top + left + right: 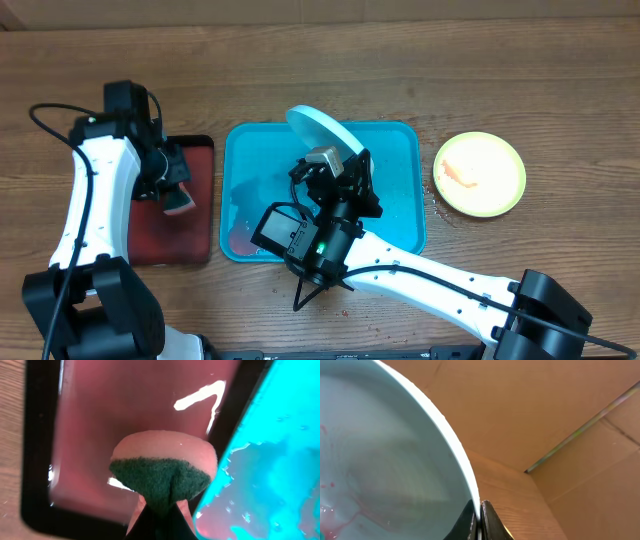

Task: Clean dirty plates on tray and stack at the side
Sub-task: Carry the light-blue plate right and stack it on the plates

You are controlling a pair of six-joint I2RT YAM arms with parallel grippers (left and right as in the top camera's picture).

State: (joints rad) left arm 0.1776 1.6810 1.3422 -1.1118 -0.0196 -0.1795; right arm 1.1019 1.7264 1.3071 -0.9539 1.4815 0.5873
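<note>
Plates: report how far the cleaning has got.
Done: nothing looks finished; no stack shows. In hand: the right tool grips the blue plate by its rim, tilted over the teal tray, red streaks on it; the left tool pinches the sponge. Left: the green-rimmed plate, smeared, lies beside the tray.

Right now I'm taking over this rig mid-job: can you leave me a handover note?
Left gripper: shut on the sponge, over the dark red tray.
Right gripper: shut on the blue plate at its rim, tilted up over the teal tray.
Green plate: on the table right of the teal tray, red smear on it.
Done: no clean plate or stack seen.
Left: blue plate shows red streaks; put the sponge down, stack the blue plate on the green one. No third plate in view.
</note>
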